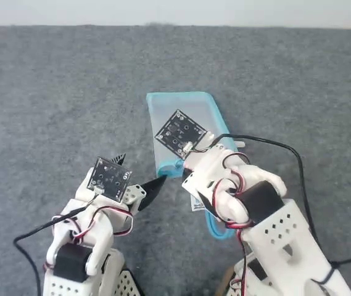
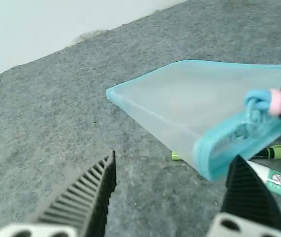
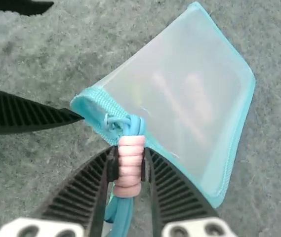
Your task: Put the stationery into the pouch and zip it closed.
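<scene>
Pouch (image 1: 184, 114): translucent, blue-edged, mid-table; green pen (image 2: 278, 152) at its near end. Right gripper (image 3: 129, 153): angled down over it, clamped on pink zipper pull (image 3: 129, 168). Left gripper (image 2: 175, 158): low by near-left corner, spread wide, empty.

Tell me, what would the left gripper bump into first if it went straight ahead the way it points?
Most likely the blue-trimmed end of the pouch, right ahead of the open left gripper, though depth is unclear.
</scene>
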